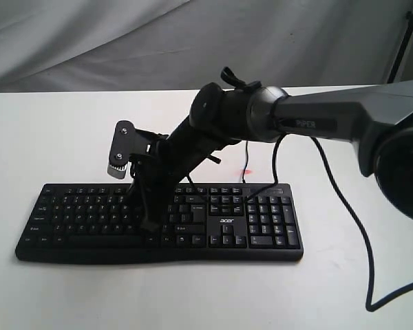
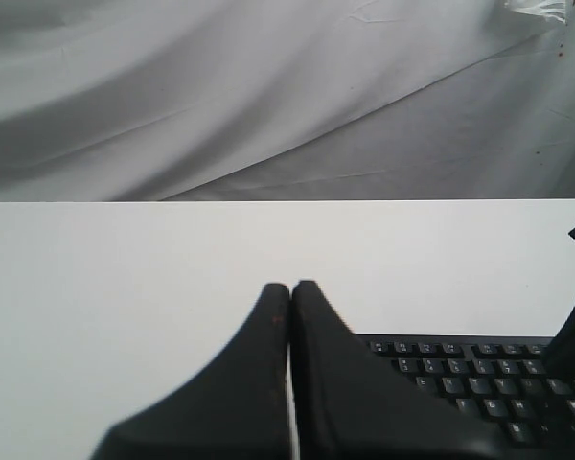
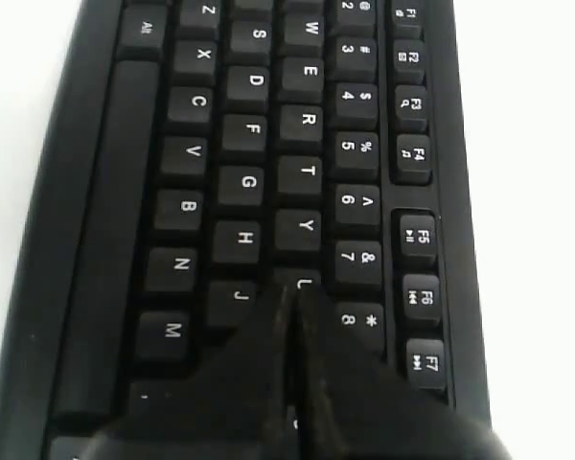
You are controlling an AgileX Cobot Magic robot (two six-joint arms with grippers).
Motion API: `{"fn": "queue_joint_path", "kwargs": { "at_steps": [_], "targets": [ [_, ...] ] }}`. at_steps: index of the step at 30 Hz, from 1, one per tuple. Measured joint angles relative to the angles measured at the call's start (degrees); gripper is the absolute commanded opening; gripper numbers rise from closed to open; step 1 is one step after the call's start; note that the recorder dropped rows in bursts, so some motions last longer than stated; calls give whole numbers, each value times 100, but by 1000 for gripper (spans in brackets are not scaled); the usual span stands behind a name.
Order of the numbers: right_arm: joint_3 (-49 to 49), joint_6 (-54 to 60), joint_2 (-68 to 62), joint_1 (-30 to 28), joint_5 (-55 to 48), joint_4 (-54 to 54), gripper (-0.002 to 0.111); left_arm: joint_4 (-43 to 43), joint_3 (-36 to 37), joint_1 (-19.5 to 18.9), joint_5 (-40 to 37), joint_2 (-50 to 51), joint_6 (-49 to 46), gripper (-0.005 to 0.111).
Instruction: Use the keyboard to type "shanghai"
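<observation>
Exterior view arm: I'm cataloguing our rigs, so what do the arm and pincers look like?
The right arm is black near the wrist, then grey, with light PIPER lettering. A thin black cable trails from it. Both the right pincer and left pincer have matte black, wedge-shaped fingers tapering to blunt tips.

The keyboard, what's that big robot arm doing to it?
The robot is set to type on it. Its right gripper, shut to a point, reaches down onto the black keyboard, and its tip sits by the J and U keys. Whether a key is pressed just now is unclear. The left gripper, also shut, hangs beside the keyboard over the white table.
</observation>
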State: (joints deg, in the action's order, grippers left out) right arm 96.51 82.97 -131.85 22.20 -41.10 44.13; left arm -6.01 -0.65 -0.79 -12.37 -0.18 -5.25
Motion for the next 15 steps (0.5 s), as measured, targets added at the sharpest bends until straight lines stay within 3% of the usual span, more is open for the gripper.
{"fn": "queue_joint_path", "kwargs": {
  "at_steps": [15],
  "targets": [
    [0,-741,795,0,-153,0,0,0,0,0,0,0,0,1]
  ]
}}
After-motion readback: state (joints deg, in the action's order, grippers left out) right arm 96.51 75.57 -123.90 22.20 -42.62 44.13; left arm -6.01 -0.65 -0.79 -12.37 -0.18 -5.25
